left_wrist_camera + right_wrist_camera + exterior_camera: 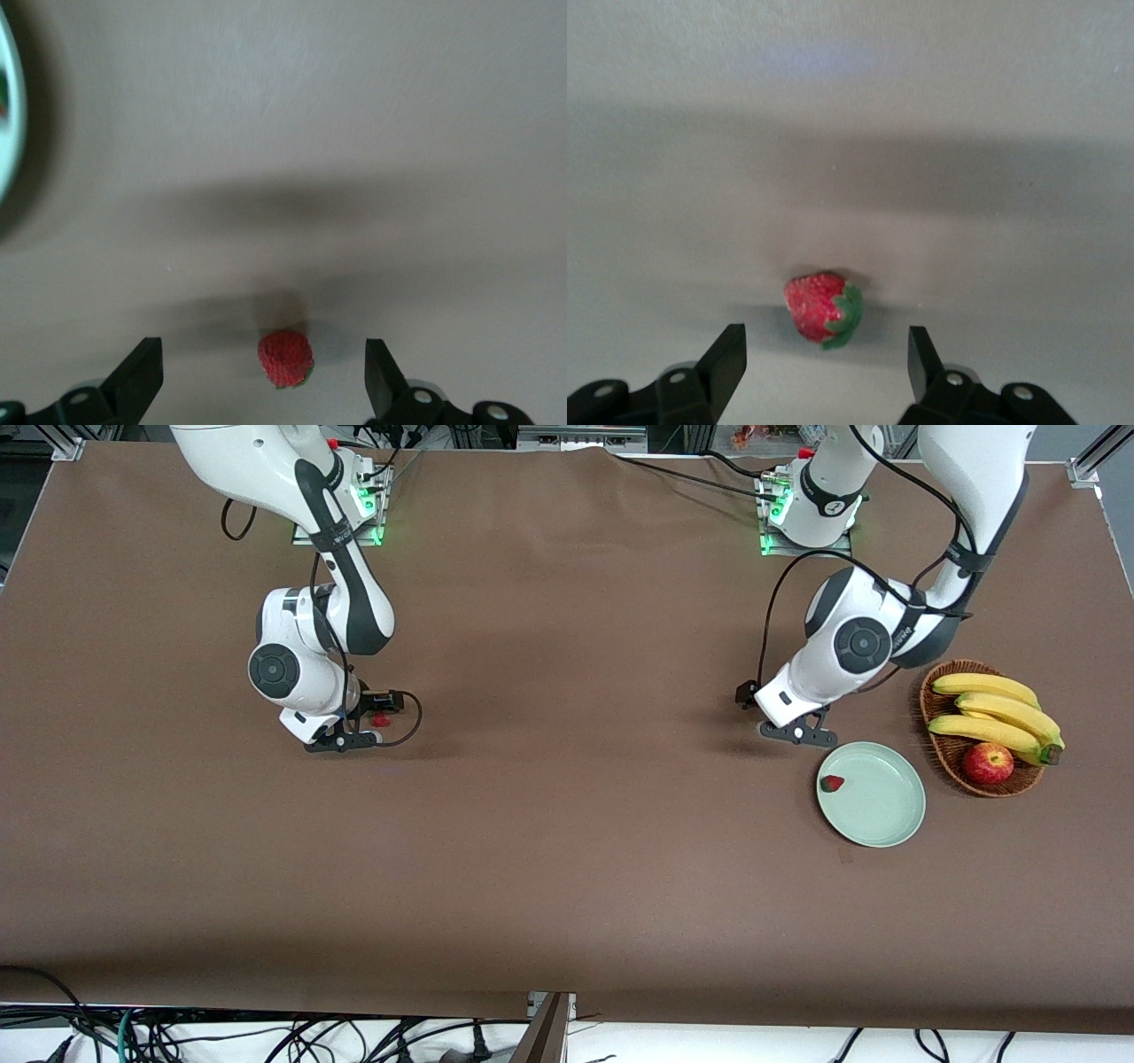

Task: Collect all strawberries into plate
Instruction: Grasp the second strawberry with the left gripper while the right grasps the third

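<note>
Right arm reaches from its base down to table, forearm bent forward, wrist turned downward. Right gripper (359,737) sits low at table surface toward right arm's end, fingers (726,359) apart with gap between them, pointing down. Left arm comes down from its base, elbow folded, wrist angled down and toward table middle. Left gripper (797,732) hangs low over table, fingers (142,376) spread wide, nothing between pads, nothing held.
</note>
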You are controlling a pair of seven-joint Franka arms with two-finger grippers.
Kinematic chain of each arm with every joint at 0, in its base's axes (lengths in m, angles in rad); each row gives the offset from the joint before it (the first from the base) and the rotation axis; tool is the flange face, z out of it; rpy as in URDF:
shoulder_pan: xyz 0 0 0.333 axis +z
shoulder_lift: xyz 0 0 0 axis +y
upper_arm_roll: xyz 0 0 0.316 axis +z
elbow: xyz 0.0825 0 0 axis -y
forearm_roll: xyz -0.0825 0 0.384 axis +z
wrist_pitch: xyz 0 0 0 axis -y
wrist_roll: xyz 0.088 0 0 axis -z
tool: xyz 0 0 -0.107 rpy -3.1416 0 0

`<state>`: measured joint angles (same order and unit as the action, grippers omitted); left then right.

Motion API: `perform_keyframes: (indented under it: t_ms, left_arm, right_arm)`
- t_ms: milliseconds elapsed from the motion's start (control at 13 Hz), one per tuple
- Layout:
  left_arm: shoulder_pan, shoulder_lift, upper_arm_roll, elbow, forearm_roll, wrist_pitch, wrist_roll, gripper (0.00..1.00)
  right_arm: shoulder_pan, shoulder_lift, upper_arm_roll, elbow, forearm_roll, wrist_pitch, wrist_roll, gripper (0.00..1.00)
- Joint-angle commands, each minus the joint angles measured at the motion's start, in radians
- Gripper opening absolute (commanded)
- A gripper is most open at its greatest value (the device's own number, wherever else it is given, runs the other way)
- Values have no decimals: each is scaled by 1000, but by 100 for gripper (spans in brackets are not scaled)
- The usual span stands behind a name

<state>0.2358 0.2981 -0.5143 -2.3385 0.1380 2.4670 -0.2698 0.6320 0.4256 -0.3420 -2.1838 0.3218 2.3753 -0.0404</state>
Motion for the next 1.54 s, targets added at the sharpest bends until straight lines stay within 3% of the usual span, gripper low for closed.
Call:
perform_keyframes:
  t_ms: [0, 154, 231, 308, 385, 538, 692, 846, 1000, 1154, 1308, 1462]
  left_arm:
    - [10, -39, -4, -114, 17, 107, -51, 100]
    - [13, 4, -3, -160, 17, 240, -57, 100]
    - [13, 1, -3, -162, 18, 242, -57, 97]
    - [13, -1, -3, -160, 18, 242, -57, 56]
    - [11, 1, -3, -160, 20, 242, -57, 32]
    - [11, 1, -3, -159, 25, 242, -52, 2]
    - [8, -5, -4, -157, 28, 242, -42, 0]
    - [7, -11, -3, -154, 29, 239, -37, 0]
    - [14, -45, 0, -136, 28, 198, 24, 0]
    - [23, -80, 7, -50, 28, 28, 98, 0]
    - [48, -74, 8, 97, 28, -205, 232, 0]
    - [114, -42, 7, 215, 28, -334, 401, 0]
  right_arm:
    - [14, -5, -9, -22, -1, 60, -13, 82]
    - [14, 16, -5, -22, 2, 100, -16, 70]
    - [14, 19, -3, -20, 3, 102, -16, 61]
    - [14, 18, -2, -20, 3, 102, -16, 53]
    - [14, 18, -2, -20, 5, 101, -16, 45]
    - [17, 10, 18, -20, 48, 91, -16, 28]
    - [18, 1, 23, 16, 51, 66, -10, 16]
    - [31, 13, 35, 152, 63, -71, 60, 14]
    - [43, 76, 93, 328, 103, -111, 176, 14]
    - [45, 183, 167, 499, 150, -108, 302, 14]
    - [46, 319, 260, 696, 200, -88, 471, 14]
    - [96, 453, 313, 881, 204, 25, 685, 15]
